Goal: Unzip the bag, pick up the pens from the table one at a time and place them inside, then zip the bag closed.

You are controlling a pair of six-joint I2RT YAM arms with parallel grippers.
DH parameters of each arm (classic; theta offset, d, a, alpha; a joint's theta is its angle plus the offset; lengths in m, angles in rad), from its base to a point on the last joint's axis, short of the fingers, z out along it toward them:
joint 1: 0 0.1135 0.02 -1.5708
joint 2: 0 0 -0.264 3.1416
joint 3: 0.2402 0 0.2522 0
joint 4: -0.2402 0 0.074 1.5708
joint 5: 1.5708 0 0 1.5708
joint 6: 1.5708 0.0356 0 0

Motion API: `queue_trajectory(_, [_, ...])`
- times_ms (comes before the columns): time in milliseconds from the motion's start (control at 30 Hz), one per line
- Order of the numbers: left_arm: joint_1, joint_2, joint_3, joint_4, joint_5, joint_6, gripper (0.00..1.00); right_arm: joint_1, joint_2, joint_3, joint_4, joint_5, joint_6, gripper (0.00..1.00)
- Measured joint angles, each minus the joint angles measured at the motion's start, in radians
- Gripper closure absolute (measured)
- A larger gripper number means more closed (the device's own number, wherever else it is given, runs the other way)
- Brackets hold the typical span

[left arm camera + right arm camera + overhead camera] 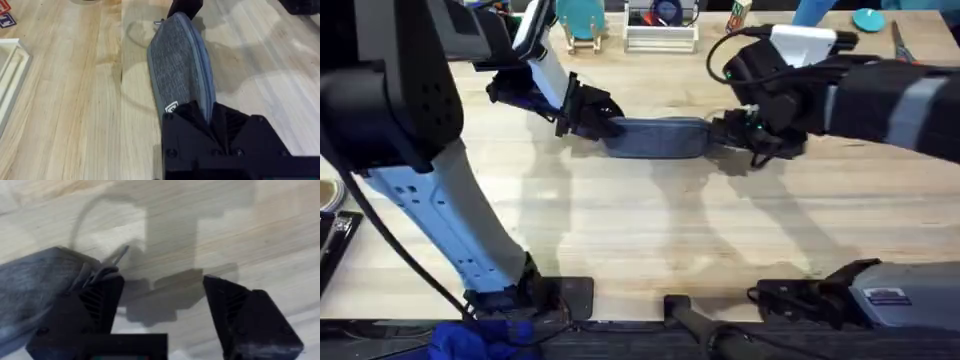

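Bag (655,137) is held upper centre above worktop (650,230), left tool (212,125) clenched on its near end, right tool (165,305) spread wide beside the zipper pull (117,256); risk: closing off-target misses the small pull, dragging fabric instead.

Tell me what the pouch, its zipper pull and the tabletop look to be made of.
The bag: woven fabric, matte blue-grey, judging by its heathered, speckled weave. The zipper pull: probably metal, a thin pale loop, though blur leaves this open. The table: light wood planks with a smooth finish, showing grain lines and board seams.
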Motion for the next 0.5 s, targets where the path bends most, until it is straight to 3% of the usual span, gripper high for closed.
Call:
queue_trajectory(33, [0.002, 0.000, 0.000, 0.000, 0.000, 0.000, 0.959, -0.002, -0.017, 0.000, -0.012, 0.007, -0.004, 0.039])
queue_trajectory(67, [0.003, 0.000, 0.000, 0.000, 0.000, 0.000, 0.959, -0.002, -0.036, 0.000, -0.019, 0.010, -0.004, 0.015])
queue_trajectory(500, [0.003, 0.000, 0.000, 0.000, 0.000, 0.000, 0.959, 0.019, -0.247, 0.029, -0.036, 0.009, -0.015, 0.005])
